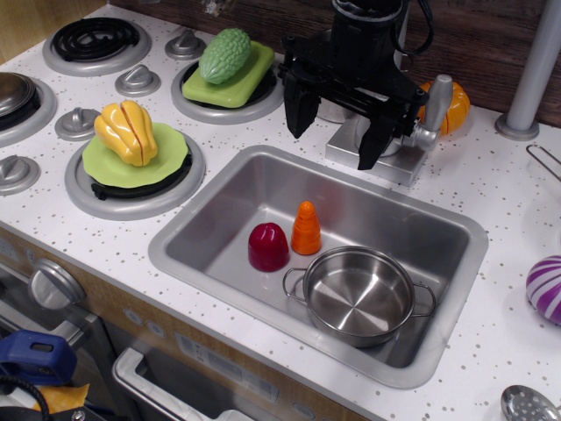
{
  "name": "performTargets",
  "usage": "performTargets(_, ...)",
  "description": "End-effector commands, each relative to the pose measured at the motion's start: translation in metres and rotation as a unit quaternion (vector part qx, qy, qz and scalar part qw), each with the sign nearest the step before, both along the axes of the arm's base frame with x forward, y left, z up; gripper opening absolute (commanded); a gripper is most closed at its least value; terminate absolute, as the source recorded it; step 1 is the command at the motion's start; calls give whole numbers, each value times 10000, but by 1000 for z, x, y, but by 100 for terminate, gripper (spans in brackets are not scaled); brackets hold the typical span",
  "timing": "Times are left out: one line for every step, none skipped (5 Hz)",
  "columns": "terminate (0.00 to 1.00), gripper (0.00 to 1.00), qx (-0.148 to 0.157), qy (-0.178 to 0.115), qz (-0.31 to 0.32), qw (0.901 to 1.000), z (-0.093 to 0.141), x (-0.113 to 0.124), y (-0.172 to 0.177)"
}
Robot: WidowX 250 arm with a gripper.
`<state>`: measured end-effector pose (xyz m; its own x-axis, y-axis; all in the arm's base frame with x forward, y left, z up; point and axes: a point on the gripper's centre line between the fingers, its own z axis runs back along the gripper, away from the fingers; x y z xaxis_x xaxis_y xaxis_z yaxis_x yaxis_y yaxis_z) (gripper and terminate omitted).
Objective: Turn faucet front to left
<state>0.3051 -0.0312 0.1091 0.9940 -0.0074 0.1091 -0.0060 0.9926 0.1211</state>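
White speckled countertop (491, 228) of a toy kitchen, with a recessed steel sink (219, 189) at centre. Inside the sink: a small steel pot (361, 295) with two loop handles toward the front right, a dark red cup-shaped piece (268, 246) and an orange carrot-like cone (306, 228) just beside each other near the middle, bare basin floor along the back and left walls. Behind the sink's back rim, on a square base plate, the matte silver faucet (436, 112), mostly hidden by the arm, its stubby lever handle showing to the right, an orange toy (456, 105) just behind it. Black gripper (337, 123) hanging over the faucet base from above, two dark fingers (296, 107) pointing down and spread wide, nothing pinched between them, tips just above the counter at the sink's rear edge. To the left, four grey burner rings: a yellow vegetable (128, 132) on a green plate (166, 162), a bumpy green gourd (225, 54) on a green tray (254, 79). Grey upright pole (535, 74) at far right, well apart from the faucet; purple striped ball (547, 288) at the right edge. Open counter between sink and pole. No readable writing or labels anywhere
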Motion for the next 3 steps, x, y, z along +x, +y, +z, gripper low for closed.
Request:
performTargets(0, 100, 0, 0, 0, 10000, 0, 0, 0)
performTargets(0, 100, -71, -187, -38, 9998, 2, -1, -14)
performTargets(0, 100, -127, -403, -137, 9990, 0, -1, -24)
